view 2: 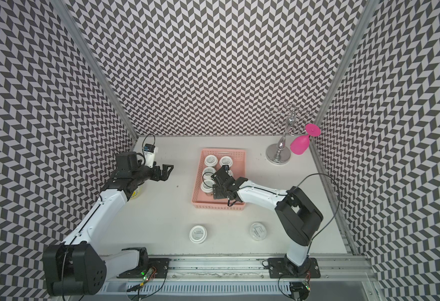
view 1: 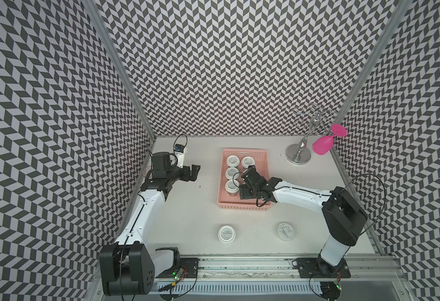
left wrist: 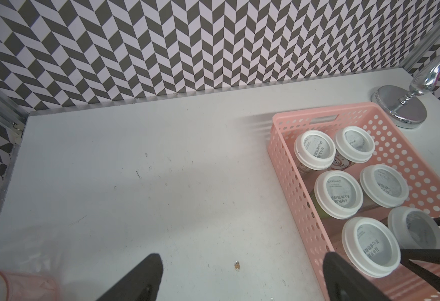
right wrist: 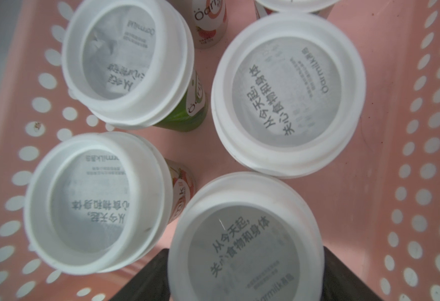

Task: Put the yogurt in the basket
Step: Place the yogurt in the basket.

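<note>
The salmon-pink basket (view 1: 245, 207) (view 2: 218, 206) (left wrist: 291, 161) (right wrist: 409, 130) sits mid-table with several white-lidded yogurt cups upright inside, such as one (view 1: 233, 160) at its far end. My right gripper (view 1: 242, 183) (view 2: 215, 186) (right wrist: 245, 255) reaches down into the basket, one finger on each side of a yogurt cup (right wrist: 245, 250) (left wrist: 416, 229). The lid hides whether the fingers touch it. Two more yogurt cups (view 1: 227, 233) (view 1: 286, 231) stand on the table in front of the basket. My left gripper (view 1: 196, 173) (view 2: 168, 170) (left wrist: 242, 260) hovers open and empty left of the basket.
A chrome glass stand (view 1: 298, 156) with a magenta wine glass (view 1: 323, 146) hanging from it occupies the back right corner. A clear pinkish tumbler (left wrist: 18, 286) stands under the left arm near the left wall. Patterned walls close three sides.
</note>
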You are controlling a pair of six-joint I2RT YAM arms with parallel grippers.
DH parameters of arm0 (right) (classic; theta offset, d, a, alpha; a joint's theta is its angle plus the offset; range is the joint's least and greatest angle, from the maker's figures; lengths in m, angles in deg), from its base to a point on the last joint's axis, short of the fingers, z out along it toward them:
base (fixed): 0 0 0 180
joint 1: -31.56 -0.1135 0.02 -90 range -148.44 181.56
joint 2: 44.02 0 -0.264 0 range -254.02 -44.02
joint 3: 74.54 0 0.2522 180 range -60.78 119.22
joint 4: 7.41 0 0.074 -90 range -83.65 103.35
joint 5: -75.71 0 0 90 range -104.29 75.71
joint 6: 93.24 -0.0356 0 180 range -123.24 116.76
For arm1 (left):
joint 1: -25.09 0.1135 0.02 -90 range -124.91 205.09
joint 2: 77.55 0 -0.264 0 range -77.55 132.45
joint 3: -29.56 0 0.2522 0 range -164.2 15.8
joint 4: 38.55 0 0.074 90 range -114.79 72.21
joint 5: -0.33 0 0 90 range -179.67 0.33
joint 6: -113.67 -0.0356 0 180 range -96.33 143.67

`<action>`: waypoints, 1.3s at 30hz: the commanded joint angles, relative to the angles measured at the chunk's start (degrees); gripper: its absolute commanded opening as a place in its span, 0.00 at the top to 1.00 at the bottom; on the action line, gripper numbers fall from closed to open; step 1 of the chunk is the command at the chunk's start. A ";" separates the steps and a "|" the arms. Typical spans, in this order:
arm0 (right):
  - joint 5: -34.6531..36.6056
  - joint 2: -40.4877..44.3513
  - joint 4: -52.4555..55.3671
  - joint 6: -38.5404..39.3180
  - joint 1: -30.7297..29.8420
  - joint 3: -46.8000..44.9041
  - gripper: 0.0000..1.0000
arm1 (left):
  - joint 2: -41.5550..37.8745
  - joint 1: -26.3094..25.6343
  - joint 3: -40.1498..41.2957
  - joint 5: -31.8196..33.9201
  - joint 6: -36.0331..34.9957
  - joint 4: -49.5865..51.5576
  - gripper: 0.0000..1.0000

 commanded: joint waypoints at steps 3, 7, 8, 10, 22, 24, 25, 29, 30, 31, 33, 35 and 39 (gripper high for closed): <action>1.60 2.52 1.18 0.42 -0.82 1.10 0.11 | -0.79 0.32 0.31 -1.30 -0.02 -1.30 0.00; 1.31 4.81 2.26 0.18 -0.91 1.03 0.10 | -1.09 0.37 0.08 -2.15 -0.92 -0.95 0.00; 1.39 5.54 2.55 0.12 -0.92 0.86 0.10 | -1.14 0.34 -0.09 -2.56 -1.41 -0.69 0.00; 1.62 6.88 3.19 -0.04 -0.91 0.51 0.09 | -1.38 0.34 -0.31 -3.24 -1.98 -0.41 0.00; 8.12 13.37 7.02 1.81 -0.59 0.24 0.03 | -2.34 -0.98 -2.69 -8.27 -6.18 2.83 0.00; 8.68 13.94 7.21 2.65 -0.16 0.23 0.01 | -2.49 -1.83 -2.98 -8.58 -7.35 3.60 0.00; 8.76 14.24 7.36 2.99 0.40 0.07 0.01 | -2.44 -2.53 -3.27 -8.42 -8.09 4.19 0.00; 7.70 15.76 6.61 3.95 2.53 -1.29 0.00 | -3.06 -6.19 -3.20 -7.19 -11.38 5.74 0.00; 7.51 16.08 6.41 4.09 2.91 -1.56 0.00 | -3.08 -7.10 -2.97 -6.60 -11.66 5.65 0.00; 7.25 16.35 6.30 4.24 3.34 -1.75 0.00 | -2.88 -8.01 -2.86 -6.07 -11.83 5.66 0.00; 6.62 16.49 5.87 4.38 4.06 -2.01 0.01 | -2.25 -9.18 -3.29 -5.14 -11.65 5.94 0.00; 5.08 15.93 4.92 4.81 4.49 -1.93 0.04 | -2.18 -9.65 -3.49 -4.74 -10.97 5.79 0.00; 1.93 12.79 4.56 5.22 4.45 0.29 0.07 | -1.84 -9.70 -3.04 -5.38 -10.10 5.24 0.00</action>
